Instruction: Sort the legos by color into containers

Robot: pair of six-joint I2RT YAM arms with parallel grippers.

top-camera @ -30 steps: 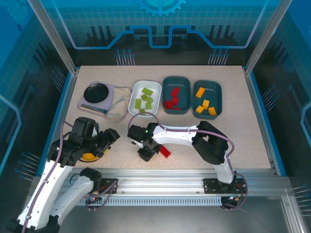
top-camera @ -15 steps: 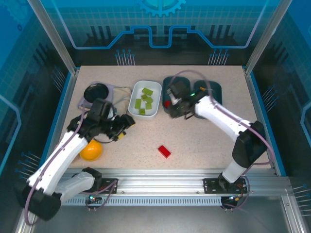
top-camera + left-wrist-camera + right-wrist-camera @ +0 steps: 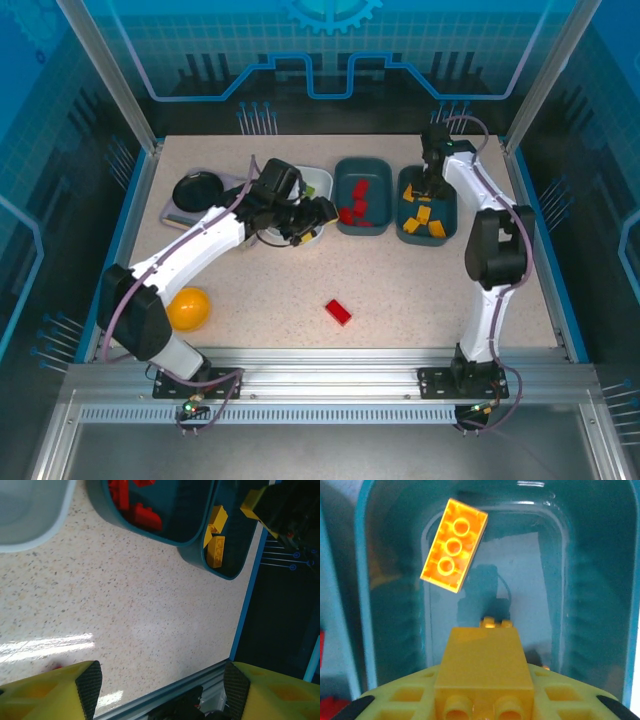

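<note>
We hold an orange lego (image 3: 482, 660) in the right end effector (image 3: 485, 700) above its tray (image 3: 600, 580); the left end effector (image 3: 160, 685) is wide and empty; one red lego (image 3: 338, 312) lies unsorted, lower centre.

Between the lime-yellow right fingers (image 3: 395, 702) is a small orange plastic brick (image 3: 484, 662); ahead of them another orange studded brick (image 3: 454, 544) lies on a glossy dark teal tray (image 3: 590, 580). The left fingers (image 3: 45, 692) are lime-yellow with black pads, over a beige desk (image 3: 150, 620) speckled brown. Beyond them, small red bricks (image 3: 142, 515) show against a separate dark teal tray (image 3: 182, 510).
</note>
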